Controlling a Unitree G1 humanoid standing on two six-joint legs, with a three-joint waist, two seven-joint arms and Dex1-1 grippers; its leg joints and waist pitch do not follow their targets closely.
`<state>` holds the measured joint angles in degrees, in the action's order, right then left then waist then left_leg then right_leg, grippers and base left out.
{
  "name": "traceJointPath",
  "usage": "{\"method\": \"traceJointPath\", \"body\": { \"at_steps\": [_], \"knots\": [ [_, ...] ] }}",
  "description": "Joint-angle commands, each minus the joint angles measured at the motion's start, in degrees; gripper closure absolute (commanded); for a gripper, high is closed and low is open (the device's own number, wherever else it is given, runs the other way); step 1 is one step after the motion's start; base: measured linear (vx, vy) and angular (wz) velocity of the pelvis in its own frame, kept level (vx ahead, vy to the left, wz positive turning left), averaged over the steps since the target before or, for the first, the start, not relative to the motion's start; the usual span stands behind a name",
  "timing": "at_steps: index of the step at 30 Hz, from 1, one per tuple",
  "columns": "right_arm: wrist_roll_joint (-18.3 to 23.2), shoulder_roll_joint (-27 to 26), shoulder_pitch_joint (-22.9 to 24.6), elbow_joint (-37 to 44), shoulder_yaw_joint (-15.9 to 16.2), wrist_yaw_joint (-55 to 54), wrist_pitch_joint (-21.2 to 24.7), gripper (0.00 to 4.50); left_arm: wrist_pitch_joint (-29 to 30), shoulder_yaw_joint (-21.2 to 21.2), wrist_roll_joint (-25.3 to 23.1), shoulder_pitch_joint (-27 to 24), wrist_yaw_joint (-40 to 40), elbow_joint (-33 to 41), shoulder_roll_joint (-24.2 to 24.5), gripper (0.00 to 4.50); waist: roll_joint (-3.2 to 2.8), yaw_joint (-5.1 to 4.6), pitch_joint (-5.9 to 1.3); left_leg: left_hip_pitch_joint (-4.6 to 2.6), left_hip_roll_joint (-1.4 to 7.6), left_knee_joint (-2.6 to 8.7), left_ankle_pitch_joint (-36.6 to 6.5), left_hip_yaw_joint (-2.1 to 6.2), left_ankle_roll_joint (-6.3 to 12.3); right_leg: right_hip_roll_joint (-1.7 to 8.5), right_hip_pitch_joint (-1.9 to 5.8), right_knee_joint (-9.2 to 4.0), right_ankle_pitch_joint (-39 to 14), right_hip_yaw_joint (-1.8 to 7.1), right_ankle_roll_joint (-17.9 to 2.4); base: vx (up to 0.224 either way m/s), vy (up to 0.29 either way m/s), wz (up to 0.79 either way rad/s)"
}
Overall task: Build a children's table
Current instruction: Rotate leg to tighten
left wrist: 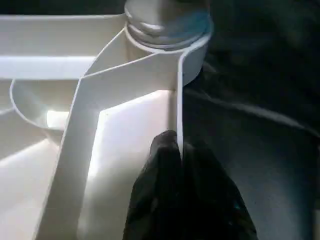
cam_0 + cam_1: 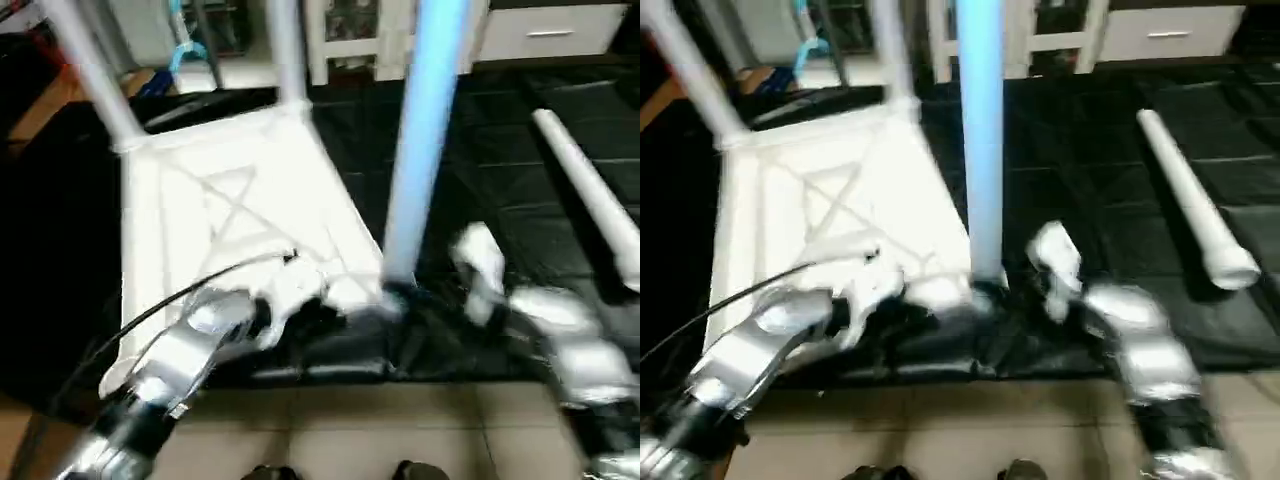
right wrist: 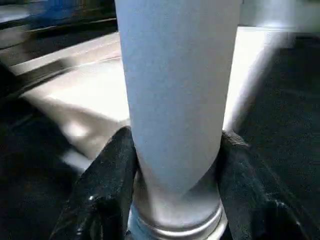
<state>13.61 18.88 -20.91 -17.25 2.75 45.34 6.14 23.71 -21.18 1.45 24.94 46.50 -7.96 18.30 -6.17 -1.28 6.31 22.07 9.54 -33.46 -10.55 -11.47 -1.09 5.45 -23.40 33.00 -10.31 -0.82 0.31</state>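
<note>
**Third leg upright in the near corner socket**

We see the tabletop (image 2: 240, 215) lying underside up on a black mat (image 2: 480, 170), two far legs (image 2: 95, 70) already standing in it. Our right gripper (image 3: 175, 200) pinches the near-right leg (image 2: 420, 140) just above its socket (image 1: 165, 37). Our left gripper (image 1: 180, 165) is clamped on the tabletop's side wall beside that corner. A fourth leg (image 2: 1190, 205) lies loose on the mat, well apart to the right. White cabinets (image 2: 545, 30) stand behind.

The upright leg (image 2: 425, 140) is cut off by the picture's edge at 12 o'clock. The two far legs (image 2: 90, 70) are cut there too. Motion blur hides the right gripper's (image 3: 175, 190) shape in the head views.
</note>
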Motion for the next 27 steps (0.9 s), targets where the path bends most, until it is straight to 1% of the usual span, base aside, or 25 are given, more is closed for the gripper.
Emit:
{"method": "traceJointPath", "body": {
  "at_steps": [1, 2, 3, 4, 5, 6, 7, 8, 10, 11, 12, 13, 14, 15, 16, 17, 18, 19, 20, 21, 22, 23, 24, 25, 27],
  "knots": [
    [-5.05, -2.73, -1.10, -5.13, -2.90, -15.91, 3.19, 2.57, 1.11, -1.46, -1.86, 0.35, -5.20, -5.59, -2.89, 4.50, 0.97, -0.30, -2.24, -0.72, 2.49, 5.62, -24.97, 2.42, -1.06, 2.33, 1.04, -5.01, -30.94, 0.64, -7.48, -0.052, 0.003, -0.13],
    [-5.05, -2.73, -1.10, -5.13, -2.90, -15.91, 3.19, 2.57, 1.11, -1.46, -1.86, 0.35, -5.20, -5.59, -2.89, 4.50, 0.93, -0.43, -2.11, -0.88, 2.35, 5.61, -25.92, 2.38, -1.36, 2.25, 0.74, -5.29, -32.44, 0.60, -6.89, 0.000, 0.000, 0.00],
    [-5.71, -3.48, -1.37, -5.53, -2.93, -17.83, 3.17, 2.57, 1.13, -1.07, -2.18, 1.02, -6.65, -6.59, -3.80, 4.50, 1.12, -0.57, -2.33, -1.18, 2.26, 5.54, -27.48, 2.66, -1.71, 2.30, 0.68, -5.58, -34.62, 0.46, -5.83, 0.000, 0.000, 0.00],
    [-7.10, -5.27, -1.96, -6.32, -3.04, -22.40, 3.07, 2.57, 0.76, -0.59, -2.73, 2.32, -9.05, -8.59, -5.47, 4.50, 1.05, -0.57, -2.25, -1.13, 2.29, 5.66, -27.65, 2.72, -1.54, 2.36, 0.57, -5.72, -34.79, 0.53, -5.26, 0.000, 0.000, 0.00],
    [-8.04, -8.27, -2.86, -7.40, -3.02, -27.17, 2.69, 2.57, -0.07, -0.09, -3.33, 3.85, -11.81, -11.18, -7.62, 4.50, 1.03, -0.70, -2.12, -1.03, 2.22, 5.67, -27.64, 2.60, -1.49, 2.26, 0.36, -5.90, -34.89, 0.51, -5.06, 0.000, 0.000, 0.00],
    [-8.22, -8.83, -3.03, -7.59, -3.00, -28.05, 2.60, 2.57, -0.23, -0.01, -3.44, 4.12, -12.28, -11.64, -8.00, 4.50, 0.98, -0.71, -2.27, -1.40, 2.12, 5.75, -27.81, 2.56, -1.79, 2.16, 0.18, -6.19, -35.05, 0.34, -4.77, 0.000, 0.000, 0.00],
    [-9.30, -11.10, -3.72, -8.06, -2.66, -31.20, 1.89, 2.58, -0.96, -0.03, -4.07, 5.09, -13.37, -13.37, -9.16, 4.50, 0.94, -0.98, -2.36, -1.11, 2.09, 5.96, -27.66, 2.79, -1.85, 2.15, 0.57, -6.09, -33.87, 0.12, -4.75, 0.000, 0.000, 0.00],
    [-9.34, -11.19, -3.74, -8.08, -2.64, -31.30, 1.86, 2.58, -1.00, -0.03, -4.10, 5.13, -13.41, -13.44, -9.20, 4.50, 1.01, -0.95, -2.40, -0.93, 2.04, 6.07, -27.51, 2.83, -1.72, 2.14, 0.73, -6.16, -33.34, 0.04, -4.52, 0.000, 0.000, 0.00],
    [-9.94, -12.95, -4.34, -8.09, -2.19, -32.85, 0.39, 2.58, -1.61, 0.05, -4.57, 5.68, -13.81, -14.59, -10.06, 4.50, 0.77, -0.85, -2.36, -1.69, 2.20, 6.18, -28.99, 2.54, -1.22, 2.02, 0.07, -6.63, -31.63, 0.17, -5.20, 0.000, 0.000, 0.00],
    [-9.91, -13.15, -4.46, -8.06, -2.09, -32.80, 0.09, 2.58, -1.63, 0.06, -4.57, 5.69, -13.79, -14.60, -10.13, 4.50, 0.78, -0.88, -2.44, -1.67, 2.24, 6.26, -29.05, 2.55, -1.13, 2.02, 0.25, -6.55, -30.71, 0.13, -5.58, 0.000, 0.000, 0.00],
    [-8.93, -13.81, -4.74, -7.71, -1.98, -31.79, -1.24, 2.58, -1.80, 0.05, -4.53, 5.59, -13.75, -14.54, -10.11, 4.50, 0.74, -0.83, -2.51, -1.31, 2.31, 6.45, -28.18, 2.56, -0.81, 2.07, 0.66, -6.36, -28.31, 0.14, -6.19, 0.000, 0.000, 0.00],
    [-6.59, -14.32, -4.68, -6.51, -2.08, -28.47, -2.55, 2.58, -1.96, -0.06, -4.48, 5.22, -13.26, -14.19, -9.70, 4.50, 0.72, -0.82, -2.43, -1.22, 2.43, 6.52, -28.43, 2.48, -0.39, 2.06, 0.58, -6.33, -26.88, 0.23, -6.76, 0.000, 0.000, 0.00],
    [-6.59, -14.32, -4.68, -6.51, -2.08, -28.47, -2.55, 2.24, -1.96, -0.06, -4.48, 5.22, -13.26, -14.19, -9.70, 4.50, 0.76, -0.75, -2.47, -1.32, 2.43, 6.49, -28.35, 2.42, -0.32, 2.01, 0.57, -6.31, -26.22, 0.25, -7.06, 0.000, 0.000, 0.00],
    [-5.38, -14.44, -4.50, -5.84, -2.15, -26.68, -2.88, 2.03, -2.03, -0.14, -4.48, 5.03, -13.01, -14.02, -9.48, 4.50, 0.82, -0.66, -2.65, -1.37, 2.41, 6.38, -27.37, 2.23, -0.03, 2.00, 0.68, -6.12, -24.21, 0.39, -7.85, 0.000, 0.000, 0.00],
    [-3.97, -13.91, -4.03, -4.10, -1.63, -23.02, -4.18, 1.89, -2.26, -0.04, -4.49, 4.46, -12.75, -13.69, -8.83, 4.50, 0.72, -0.48, -2.69, -1.33, 2.55, 6.34, -26.14, 2.07, 0.40, 2.09, 0.79, -5.99, -22.16, 0.53, -8.72, 0.000, 0.000, 0.00],
    [-3.91, -13.36, -3.97, -3.62, -1.17, -21.79, -4.41, 1.89, -2.39, -0.06, -4.51, 4.24, -12.53, -13.56, -8.48, 4.50, 0.71, -0.41, -2.76, -1.28, 2.56, 6.26, -25.44, 1.96, 0.71, 2.11, 0.87, -5.90, -21.02, 0.57, -9.17, 0.000, 0.000, 0.00],
    [-3.97, -13.05, -3.95, -3.36, -0.87, -21.09, -4.56, 1.82, -2.55, -0.05, -4.57, 4.13, -12.40, -13.60, -8.30, 4.50, 0.84, -0.29, -2.86, -1.03, 2.59, 6.18, -23.52, 1.87, 1.39, 2.20, 1.20, -5.63, -18.97, 0.61, -9.88, 0.000, 0.000, 0.00],
    [-3.69, -12.15, -4.08, -2.78, -1.02, -19.90, -4.35, 1.71, -2.78, -0.01, -4.66, 3.68, -11.90, -13.24, -7.64, 4.50, 1.01, -0.16, -2.95, -0.83, 2.54, 6.05, -21.61, 1.80, 2.22, 2.28, 1.48, -5.51, -18.26, 0.58, -10.25, 0.000, 0.000, 0.00],
    [-3.45, -11.70, -4.18, -2.52, -1.30, -19.51, -4.21, 1.52, -2.93, 0.08, -4.76, 3.41, -11.59, -13.02, -7.31, 4.50, 0.99, -0.10, -2.99, -0.87, 2.53, 5.92, -20.88, 1.69, 2.64, 2.31, 1.44, -5.49, -18.20, 0.64, -10.43, 0.000, 0.000, 0.00],
    [-3.10, -11.18, -4.22, -2.21, -1.62, -18.99, -4.05, 1.52, -3.06, 0.00, -4.81, 3.03, -11.04, -12.53, -6.88, 4.50, 1.03, -0.06, -3.03, -0.87, 2.59, 5.83, -19.72, 1.62, 3.30, 2.35, 1.44, -5.53, -18.68, 0.65, -10.64, 0.000, 0.000, 0.00],
    [-0.90, -9.71, -4.11, -0.96, -2.22, -15.58, -2.26, 1.46, -3.14, -0.52, -4.49, 1.89, -8.84, -10.60, -5.42, 4.50, 1.10, -0.01, -3.09, -0.73, 2.61, 5.75, -18.85, 1.61, 3.75, 2.44, 1.62, -5.47, -19.41, 0.64, -10.57, 0.000, 0.000, 0.00],
    [-0.25, -8.71, -4.07, -0.55, -2.45, -13.73, -1.65, 1.40, -3.03, -0.84, -4.24, 1.18, -7.46, -9.43, -4.51, 4.50, 1.01, -0.02, -3.12, -0.67, 2.61, 5.72, -18.38, 1.66, 4.05, 2.48, 1.71, -5.42, -19.55, 0.64, -10.61, 0.000, 0.000, 0.00],
    [-0.21, -8.65, -4.06, -0.52, -2.46, -13.61, -1.61, 1.26, -3.03, -0.86, -4.22, 1.13, -7.36, -9.35, -4.45, 4.50, 0.87, 0.13, -3.11, -0.69, 2.72, 5.68, -17.85, 1.65, 4.29, 2.47, 1.60, -5.45, -19.99, 0.60, -10.68, 0.000, 0.000, 0.00],
    [0.31, -5.56, -3.51, 0.33, -1.90, -8.46, -1.44, 1.14, -3.23, -1.57, -3.34, -0.67, -3.90, -6.72, -2.27, 4.50, 0.59, 0.22, -3.30, -0.99, 2.79, 5.52, -17.10, 1.52, 4.22, 2.33, 1.46, -5.36, -18.87, 0.61, -11.07, 0.000, 0.000, 0.00],
    [0.05, -2.90, -2.79, 0.82, -0.89, -4.35, -2.46, 1.14, -3.63, -2.09, -2.32, -2.03, -0.95, -4.80, -0.63, 4.50, 0.64, 0.47, -3.46, -1.02, 2.90, 5.36, -15.59, 1.40, 4.51, 2.20, 1.65, -5.00, -15.73, 0.50, -12.04, 0.000, 0.000, 0.00]
  ]
}}
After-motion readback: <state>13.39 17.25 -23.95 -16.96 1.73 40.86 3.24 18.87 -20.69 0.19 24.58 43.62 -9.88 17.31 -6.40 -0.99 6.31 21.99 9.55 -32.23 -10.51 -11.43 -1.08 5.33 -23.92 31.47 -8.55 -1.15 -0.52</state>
